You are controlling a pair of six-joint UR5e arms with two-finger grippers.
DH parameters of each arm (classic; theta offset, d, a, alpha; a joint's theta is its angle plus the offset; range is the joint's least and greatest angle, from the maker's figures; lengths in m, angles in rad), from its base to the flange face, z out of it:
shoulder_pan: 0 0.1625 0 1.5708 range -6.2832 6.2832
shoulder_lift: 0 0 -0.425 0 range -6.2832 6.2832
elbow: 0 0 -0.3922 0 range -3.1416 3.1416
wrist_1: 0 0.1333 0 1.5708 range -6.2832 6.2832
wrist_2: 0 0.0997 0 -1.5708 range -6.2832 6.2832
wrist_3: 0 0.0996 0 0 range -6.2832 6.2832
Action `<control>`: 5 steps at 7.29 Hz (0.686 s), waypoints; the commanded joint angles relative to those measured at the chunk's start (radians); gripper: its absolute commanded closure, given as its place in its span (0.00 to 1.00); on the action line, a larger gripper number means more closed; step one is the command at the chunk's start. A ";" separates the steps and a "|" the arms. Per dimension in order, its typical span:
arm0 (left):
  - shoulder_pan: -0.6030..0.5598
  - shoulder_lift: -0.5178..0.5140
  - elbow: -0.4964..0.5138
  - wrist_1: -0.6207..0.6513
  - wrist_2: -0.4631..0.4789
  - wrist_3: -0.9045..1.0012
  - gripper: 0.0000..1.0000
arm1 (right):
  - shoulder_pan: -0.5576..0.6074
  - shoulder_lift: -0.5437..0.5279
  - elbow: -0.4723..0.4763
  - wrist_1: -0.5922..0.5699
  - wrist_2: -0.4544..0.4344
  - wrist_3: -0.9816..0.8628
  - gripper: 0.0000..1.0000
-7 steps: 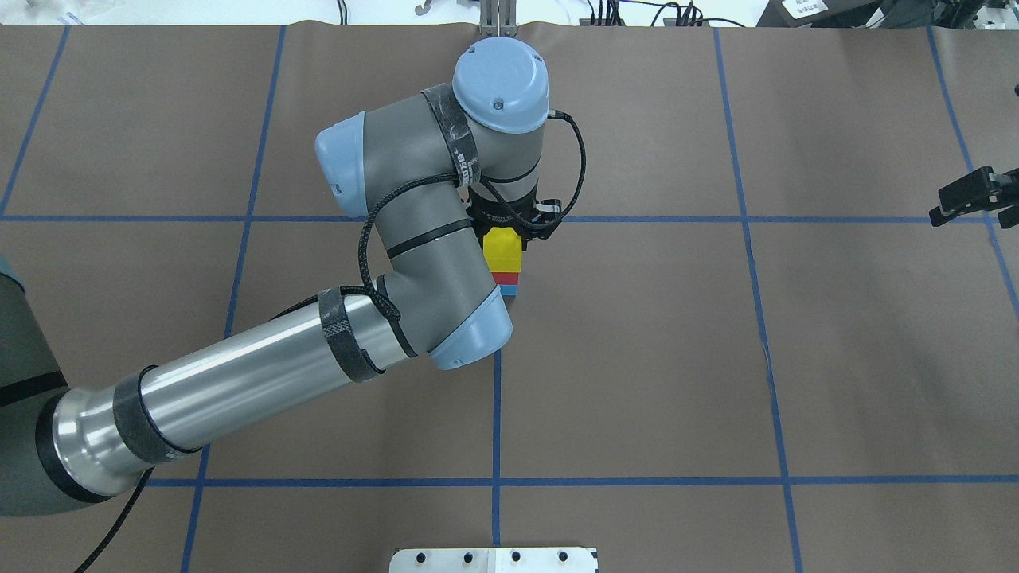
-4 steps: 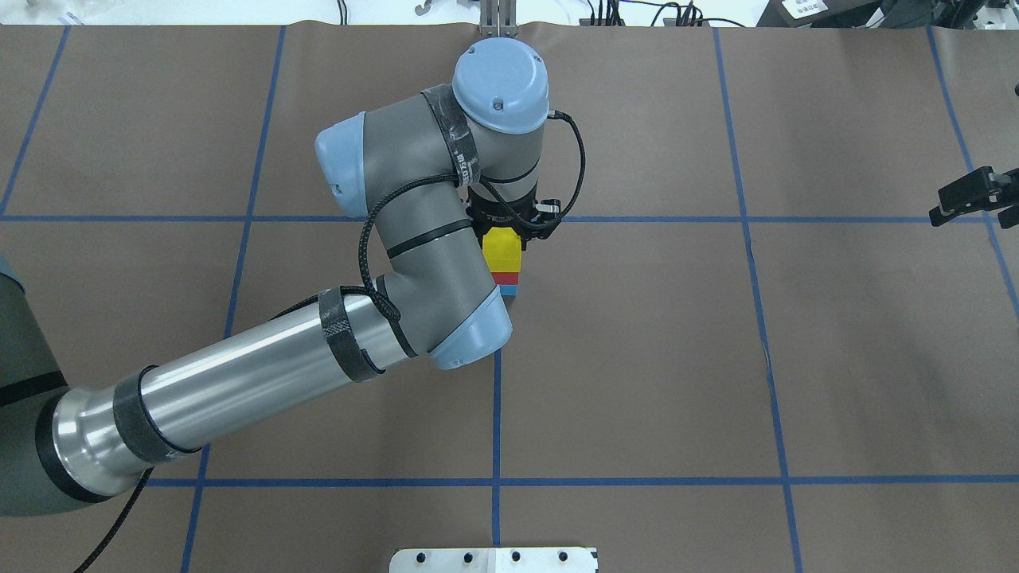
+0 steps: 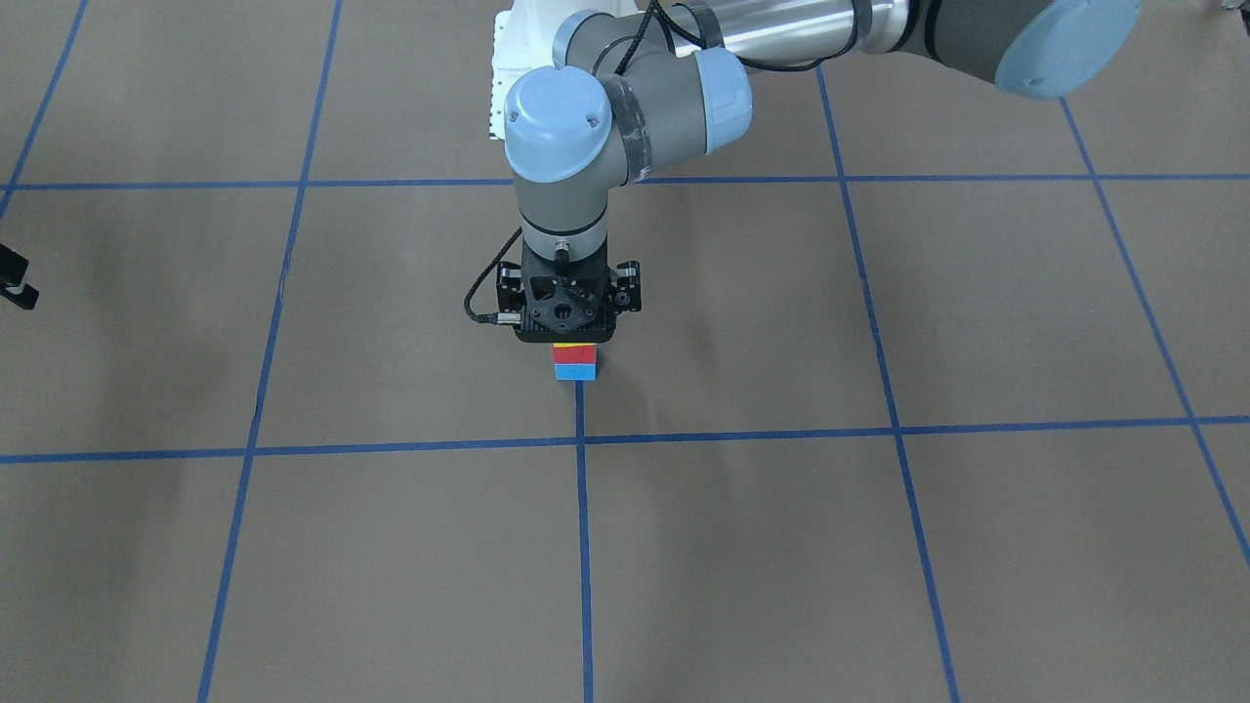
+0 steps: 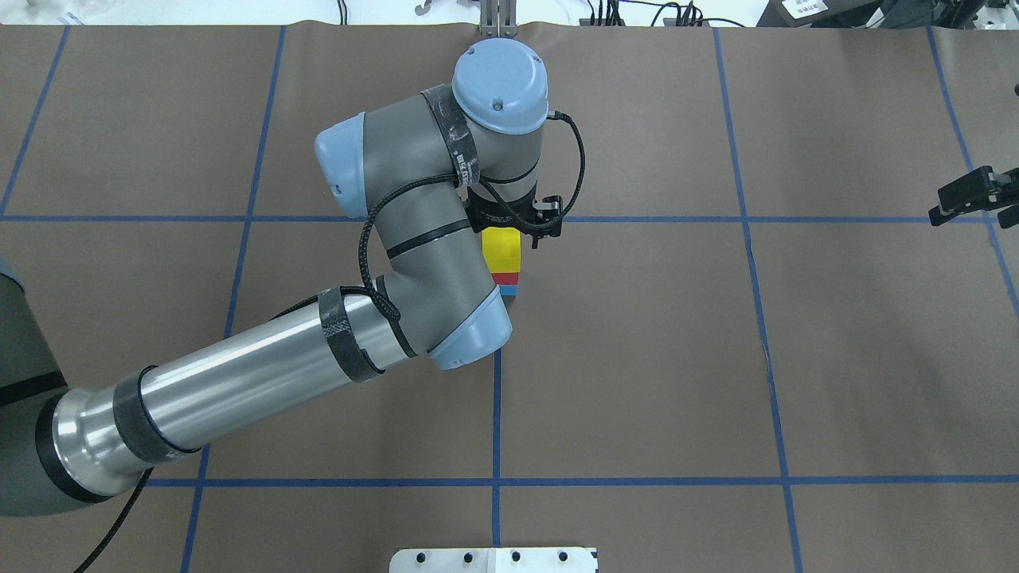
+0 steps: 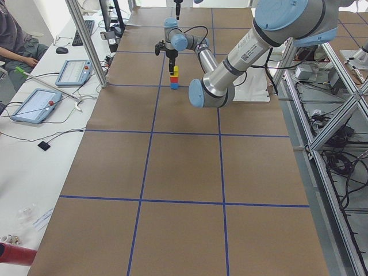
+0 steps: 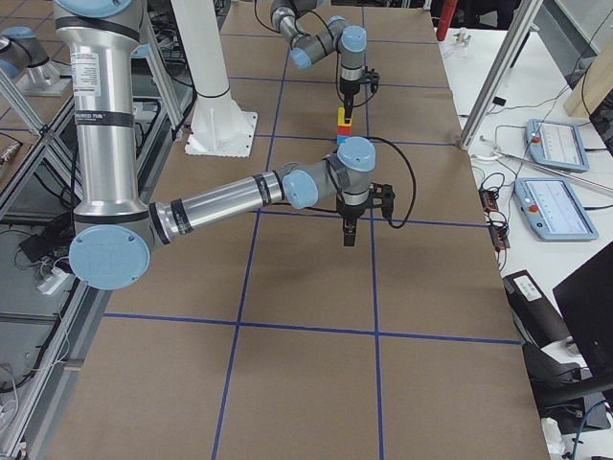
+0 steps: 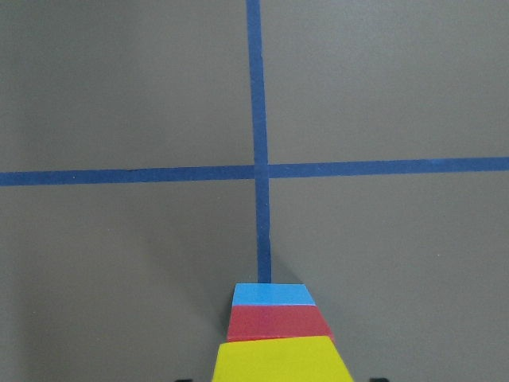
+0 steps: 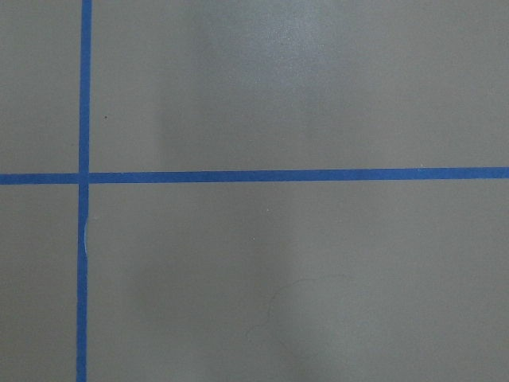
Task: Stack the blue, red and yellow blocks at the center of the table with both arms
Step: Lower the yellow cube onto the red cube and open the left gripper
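Stacking looks done: yellow block [image 4: 502, 248] on red block [image 4: 505, 278] on blue block [image 4: 509, 290]. My left gripper [image 3: 571, 337] seems released around the top one; next, lift straight up. Right gripper [image 4: 967, 199], far right: open and empty.

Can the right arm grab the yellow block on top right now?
Probably not yet. The left end effector sits right over the yellow block, so the top is covered. The right end effector is far off to the side.

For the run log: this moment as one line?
stack: yellow block on red block on blue block | left gripper: open around yellow | right gripper: far aside, open
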 commanded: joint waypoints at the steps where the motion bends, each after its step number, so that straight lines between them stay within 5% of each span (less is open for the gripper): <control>1: 0.000 -0.003 -0.003 0.002 0.000 0.000 0.00 | 0.000 0.000 -0.003 0.000 0.000 0.002 0.00; 3: -0.017 -0.005 -0.087 0.082 -0.019 0.003 0.00 | 0.000 -0.002 -0.001 0.001 0.000 -0.001 0.00; 5: -0.068 0.046 -0.321 0.283 -0.066 0.113 0.00 | 0.011 -0.002 0.002 0.001 0.000 -0.012 0.00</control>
